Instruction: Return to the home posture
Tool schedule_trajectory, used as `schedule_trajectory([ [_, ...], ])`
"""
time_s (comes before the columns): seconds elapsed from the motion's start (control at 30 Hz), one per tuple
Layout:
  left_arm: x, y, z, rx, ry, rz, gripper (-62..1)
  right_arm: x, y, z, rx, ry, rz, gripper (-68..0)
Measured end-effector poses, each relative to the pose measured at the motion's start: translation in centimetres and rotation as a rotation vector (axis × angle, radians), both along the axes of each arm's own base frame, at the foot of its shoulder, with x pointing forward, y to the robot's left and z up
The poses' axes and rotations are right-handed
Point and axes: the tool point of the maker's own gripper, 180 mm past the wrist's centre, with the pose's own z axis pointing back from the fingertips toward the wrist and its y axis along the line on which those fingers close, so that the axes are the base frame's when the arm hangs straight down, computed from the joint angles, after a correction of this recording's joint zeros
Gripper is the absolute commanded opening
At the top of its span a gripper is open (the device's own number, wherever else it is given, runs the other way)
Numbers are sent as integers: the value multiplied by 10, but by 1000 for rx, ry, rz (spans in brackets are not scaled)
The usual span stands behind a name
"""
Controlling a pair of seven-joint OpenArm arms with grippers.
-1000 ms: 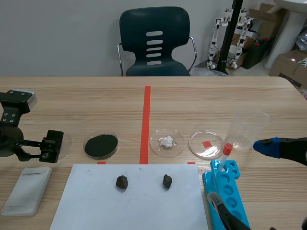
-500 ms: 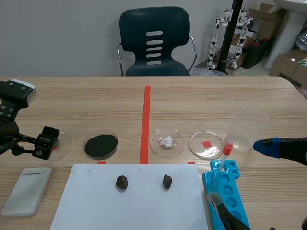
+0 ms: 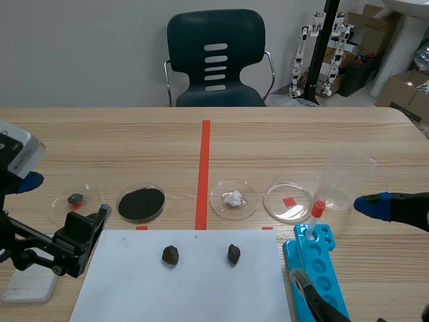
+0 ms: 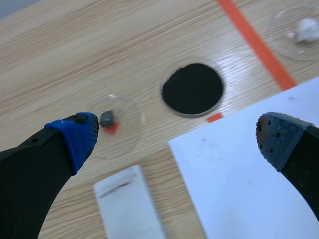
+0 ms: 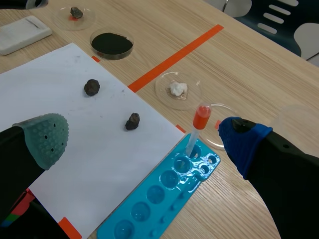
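My left gripper is open with nothing between its fingers. It hangs above the table's left side, over the edge of the white paper. Ahead of it are a small clear dish holding a dark stone and a dish of black powder. In the scene view the left arm stands low at the left, near the front edge. My right gripper is open and empty too, held above the blue well tray at the right.
Two dark stones lie on the paper. A red-bulbed pipette stands in the tray. A dish with a white lump, a bare dish, a clear beaker and a white block are nearby.
The left arm has drawn back from the small dish toward the table's front edge, uncovering the dish and its stone. The right arm has kept still.
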Motion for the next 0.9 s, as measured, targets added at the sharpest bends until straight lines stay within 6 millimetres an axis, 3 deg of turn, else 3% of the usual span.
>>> schedule_trajectory([
  [0.37, -61, -42, 27, -173, -32, -87, 14, 0, 0, 0, 0, 0, 0, -37],
  [0.53, -76, -37, 33, -171, -14, -74, 14, 0, 0, 0, 0, 0, 0, -37],
  [0.9, -73, -11, 49, -106, -68, -37, 14, 0, 0, 0, 0, 0, 0, -37],
])
